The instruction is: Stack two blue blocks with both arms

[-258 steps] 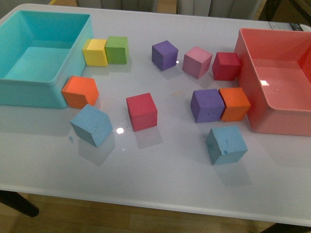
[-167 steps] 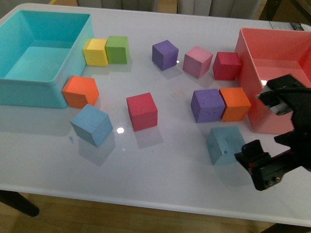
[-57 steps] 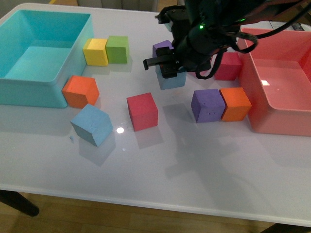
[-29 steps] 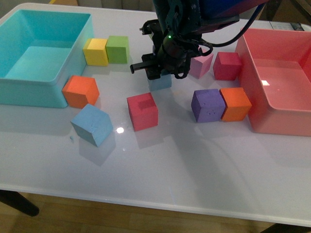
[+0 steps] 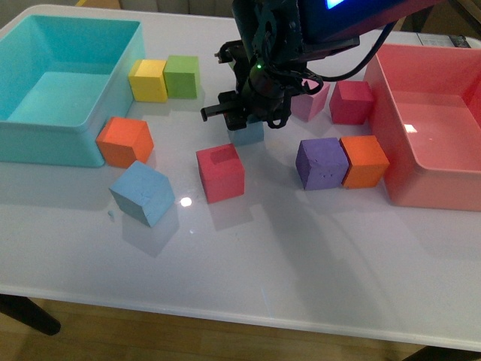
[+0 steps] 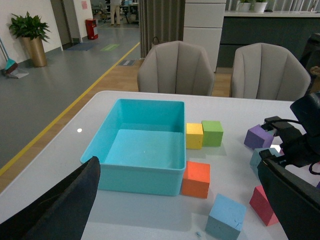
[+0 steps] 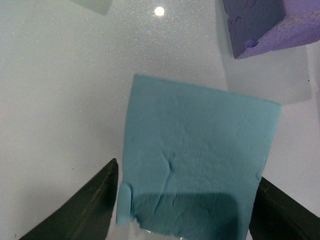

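Two blue blocks: one (image 5: 246, 134) clamped in right jaws, one (image 5: 143, 193) lying free; left jaws apart.

I'm watching a turquoise bin (image 5: 45, 147) sitting at the far left corner of the white desk (image 5: 301, 263). A yellow cube (image 5: 147, 80) and a green cube (image 5: 181, 76) are touching side by side just beside the bin. An orange cube (image 5: 124, 141) is resting at its near corner. A coral bin (image 5: 428, 188) is occupying the right edge. A red cube (image 5: 221, 173) is lying mid-desk. A purple cube (image 5: 321, 162) and a second orange cube (image 5: 364, 160) are touching beside the coral bin, with a crimson cube (image 5: 351, 101) sitting beyond them toward the far edge.
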`<state>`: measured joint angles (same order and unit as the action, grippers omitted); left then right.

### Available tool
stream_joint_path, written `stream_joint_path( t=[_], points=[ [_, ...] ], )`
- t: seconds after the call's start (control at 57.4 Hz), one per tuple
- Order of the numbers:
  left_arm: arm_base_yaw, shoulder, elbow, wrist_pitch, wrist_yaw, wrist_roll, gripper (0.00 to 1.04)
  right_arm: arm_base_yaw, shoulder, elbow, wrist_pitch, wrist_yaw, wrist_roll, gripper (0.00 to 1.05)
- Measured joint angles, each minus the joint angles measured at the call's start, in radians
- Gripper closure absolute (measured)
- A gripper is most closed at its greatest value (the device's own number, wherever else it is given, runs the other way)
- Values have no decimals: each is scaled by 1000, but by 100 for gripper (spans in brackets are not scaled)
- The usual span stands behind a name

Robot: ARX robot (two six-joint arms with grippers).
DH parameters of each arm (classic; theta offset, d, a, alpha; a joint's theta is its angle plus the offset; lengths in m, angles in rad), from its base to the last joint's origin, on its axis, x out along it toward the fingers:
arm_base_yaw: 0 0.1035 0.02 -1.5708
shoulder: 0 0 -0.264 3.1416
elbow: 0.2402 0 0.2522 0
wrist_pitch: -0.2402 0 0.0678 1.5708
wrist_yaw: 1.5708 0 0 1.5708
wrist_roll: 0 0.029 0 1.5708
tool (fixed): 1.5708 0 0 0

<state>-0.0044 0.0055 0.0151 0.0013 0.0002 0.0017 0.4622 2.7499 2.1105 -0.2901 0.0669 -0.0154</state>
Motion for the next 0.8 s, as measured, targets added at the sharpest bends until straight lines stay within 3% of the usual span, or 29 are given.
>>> stream_joint_path(
  t=[0.139,0.505,0.802],
  points=[
    [0,0,0,0,0,0,9,-3,-19,-46,36,-9,0,7],
    [0,0,0,0,0,0,9,-20,-311,-315,212,-37,-12,9],
    [0,0,0,0,0,0,9,-50,-740,-801,477,-85,-74,9]
  ],
)
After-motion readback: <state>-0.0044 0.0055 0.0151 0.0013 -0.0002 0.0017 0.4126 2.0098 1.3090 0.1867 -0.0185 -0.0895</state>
